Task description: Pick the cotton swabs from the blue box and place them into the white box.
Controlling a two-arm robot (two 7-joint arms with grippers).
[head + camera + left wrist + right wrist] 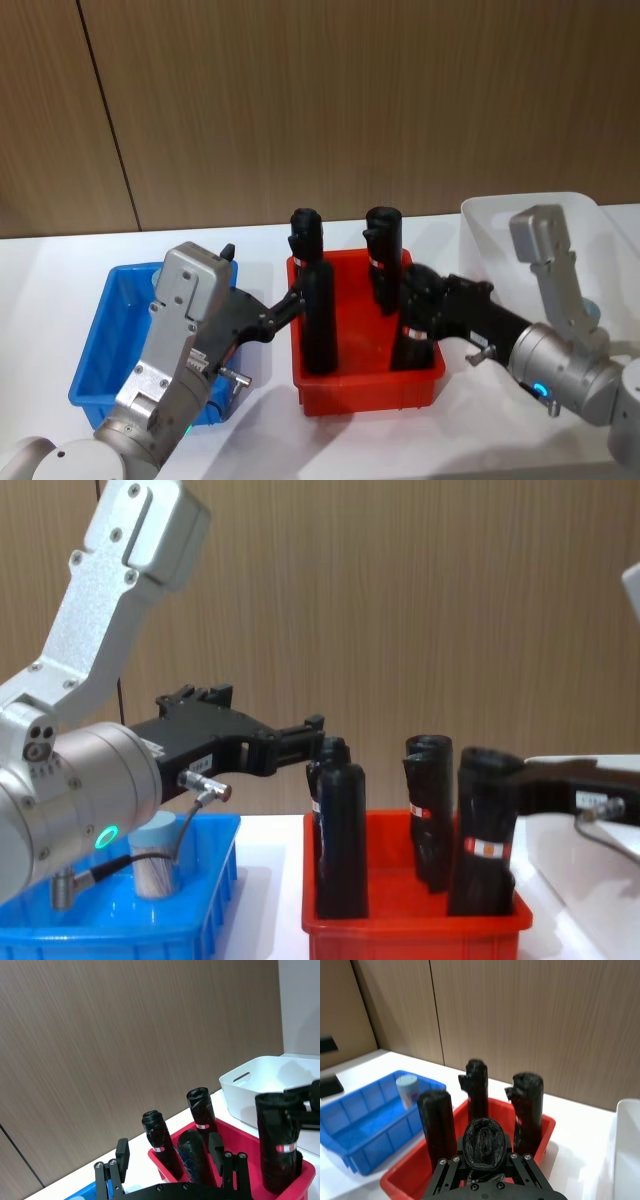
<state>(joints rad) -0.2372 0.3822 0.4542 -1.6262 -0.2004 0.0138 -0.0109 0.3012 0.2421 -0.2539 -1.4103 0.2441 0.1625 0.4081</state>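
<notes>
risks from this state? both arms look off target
1. The right gripper is shut on the front-right black roll in the red bin, not on a swab tub, so the wrong item could end up in the white box.
2. The left gripper, open, sits against the front-left black roll and could tip it. The cotton swabs sit untouched in the blue box.

Glossy plastic blue box (105, 350), red bin (365, 385) – matt wood-grain wall (320, 100)
</notes>
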